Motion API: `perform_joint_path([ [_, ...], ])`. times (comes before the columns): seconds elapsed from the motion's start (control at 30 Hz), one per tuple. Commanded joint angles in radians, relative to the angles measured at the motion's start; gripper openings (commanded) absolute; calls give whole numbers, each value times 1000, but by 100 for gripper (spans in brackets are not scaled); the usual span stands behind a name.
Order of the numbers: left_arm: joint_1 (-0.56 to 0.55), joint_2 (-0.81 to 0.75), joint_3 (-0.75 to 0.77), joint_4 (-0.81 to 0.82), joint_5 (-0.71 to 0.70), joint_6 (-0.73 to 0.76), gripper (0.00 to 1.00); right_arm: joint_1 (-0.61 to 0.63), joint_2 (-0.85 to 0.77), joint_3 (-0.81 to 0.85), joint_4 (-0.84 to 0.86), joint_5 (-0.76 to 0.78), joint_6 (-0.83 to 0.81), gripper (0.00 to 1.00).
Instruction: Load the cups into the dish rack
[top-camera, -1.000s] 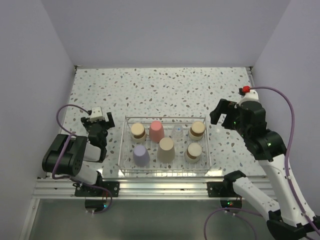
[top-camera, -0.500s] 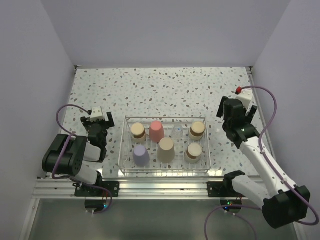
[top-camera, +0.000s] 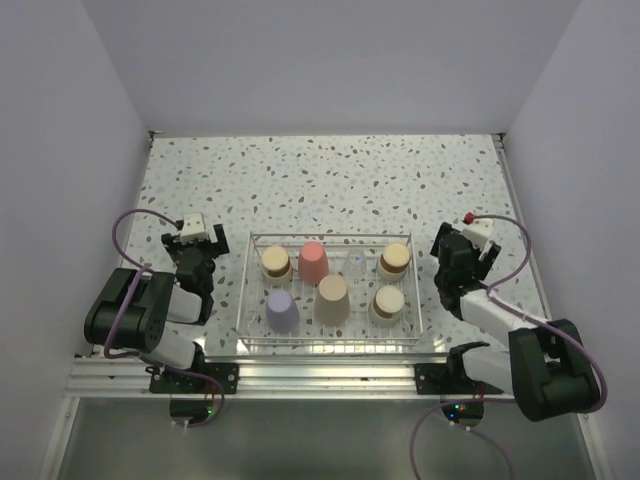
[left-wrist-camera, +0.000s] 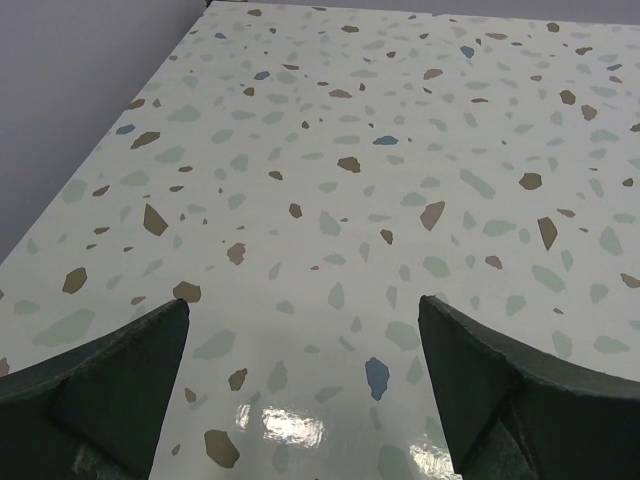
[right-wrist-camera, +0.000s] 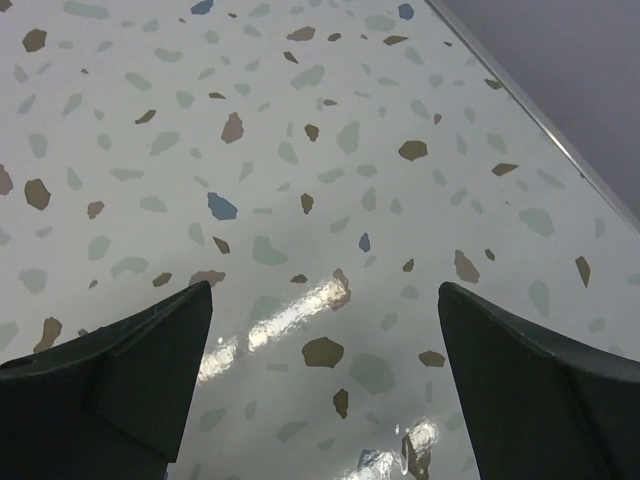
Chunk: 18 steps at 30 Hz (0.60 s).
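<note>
Seven cups (top-camera: 333, 299) sat in the dish rack (top-camera: 330, 343)

All stood inside the rack, lower centre of the top view, on the speckled tabletop (top-camera: 320, 180). The left end effector (left-wrist-camera: 305, 320), left of the rack, and the right end effector (right-wrist-camera: 325, 310), right of it, were each spread wide above the tabletop.

Pale terrazzo table (top-camera: 330, 180), speckled all over with brown, green and blue chips, glossy, catching bright glare up close in both wrist views. Sitting directly on it, toward the near edge and roughly centred left to right: the dish rack (top-camera: 246, 290), long sides running across. Beyond that, more speckle, right up to the back wall.
</note>
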Motion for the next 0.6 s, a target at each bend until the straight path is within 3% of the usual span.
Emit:
perform_joint_path([
  [0.0,1,-1,-1,133,1,14,100,-2,46,-64,377,55,9,98],
  [0.13,1,-1,-4,136,1,14,100,-5,155,-108,632,-3,-60,98],
  [0.27,1,-3,-2,136,1,14,100,-11,282,-99,773,-86,-131,98],
  [0.33,1,-1,-2,136,1,16,100,-11,303,-25,649,-196,-159,98],
  [0.43,1,-1,-2,135,1,16,100,-11,370,39,602,-295,-234,98],
  [0.5,1,-1,-2,135,1,16,100,-23,395,-4,664,-323,-212,98],
  [0.53,1,-1,-4,133,1,16,100,-23,416,-32,800,-286,-226,98],
  [0.57,1,-1,-2,136,1,16,100,-23,377,-26,730,-290,-199,98],
])
